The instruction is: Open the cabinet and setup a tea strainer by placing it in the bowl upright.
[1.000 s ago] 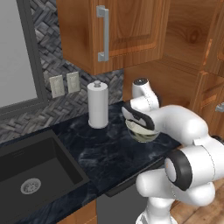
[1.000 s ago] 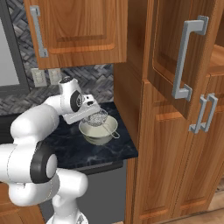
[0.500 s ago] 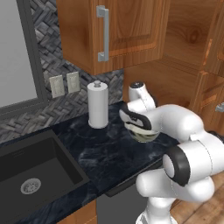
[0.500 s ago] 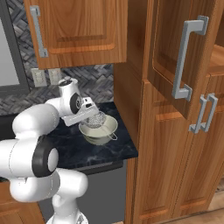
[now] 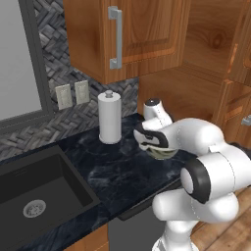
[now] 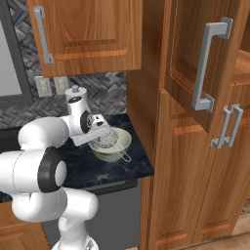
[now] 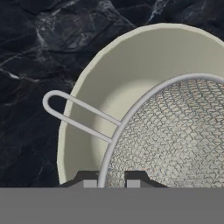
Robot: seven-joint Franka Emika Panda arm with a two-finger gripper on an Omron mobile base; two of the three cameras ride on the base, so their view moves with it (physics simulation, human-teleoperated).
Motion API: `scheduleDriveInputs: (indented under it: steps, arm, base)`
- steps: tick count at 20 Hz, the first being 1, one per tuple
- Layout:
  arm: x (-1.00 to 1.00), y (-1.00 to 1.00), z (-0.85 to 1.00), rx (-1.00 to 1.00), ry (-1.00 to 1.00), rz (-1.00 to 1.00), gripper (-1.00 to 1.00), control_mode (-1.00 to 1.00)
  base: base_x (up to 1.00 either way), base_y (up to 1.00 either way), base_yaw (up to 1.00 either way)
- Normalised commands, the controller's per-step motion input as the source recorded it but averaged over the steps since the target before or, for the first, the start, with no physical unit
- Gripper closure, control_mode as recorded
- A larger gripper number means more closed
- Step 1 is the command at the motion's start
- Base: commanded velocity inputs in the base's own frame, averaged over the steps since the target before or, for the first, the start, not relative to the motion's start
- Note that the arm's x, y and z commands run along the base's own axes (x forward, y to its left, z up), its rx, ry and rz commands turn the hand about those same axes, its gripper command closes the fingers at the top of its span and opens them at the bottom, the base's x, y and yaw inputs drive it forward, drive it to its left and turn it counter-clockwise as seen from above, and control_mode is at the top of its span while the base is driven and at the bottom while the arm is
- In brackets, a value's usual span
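The fingers [image 7: 108, 180] are closed narrowly on the rim of the strainer [image 7: 175, 135], one dark tip on each side of the wire edge. In the hand view the silver mesh basket spreads up and to the right from the fingers, filling the lower right. Its thin looped wire handle [image 7: 74, 113] reaches out to the upper left of the fingers, crossing the bowl's rim and ending over the dark stone.

The bowl [image 7: 109, 83] lies directly under the fingers, pale cream with a smooth rim, sitting on the black marbled counter [image 7: 35, 52]. The strainer's basket hangs inside the bowl's opening; whether it touches the bottom cannot be told.

In the right base view the fingers [image 6: 103, 138] point down at the strainer [image 6: 108, 139], which sits in the bowl [image 6: 124, 141] with its handle sticking out toward the counter's [image 6: 112, 168] front edge. Just beside the bowl to the right, the tall cabinet door [image 6: 195, 58] stands swung open, its long grey handle [image 6: 207, 66] facing outward.

In the left base view the white arm covers much of the bowl [image 5: 162, 153]. A paper-towel roll [image 5: 110, 117] stands upright on the counter [image 5: 112, 171] near the fingers, and a dark sink [image 5: 39, 196] lies well apart.
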Motion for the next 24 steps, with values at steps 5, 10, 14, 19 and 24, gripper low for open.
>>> scheduleDriveInputs:
  steps: [5, 10, 14, 19, 24]
  arm:
    - [0.06, 0.0, -0.13, 0.0, 0.0, 0.0, 1.0, -1.0]
    - [0.08, 0.01, -0.1, 0.0, 0.0, 0.0, 1.0, -1.0]
    - [0.07, 0.0, -0.26, 0.0, -0.02, 0.0, 1.0, -1.0]
    - [0.13, 0.0, -0.21, -0.02, -0.04, 0.0, 1.0, -1.0]
    - [0.09, 0.0, -0.01, 0.0, 0.0, 0.0, 1.0, -1.0]
  base:
    - [0.0, 0.0, 0.0]
    - [0.0, 0.0, 0.0]
    - [0.0, 0.0, 0.0]
    - [0.0, 0.0, 0.0]
    - [0.0, 0.0, 0.0]
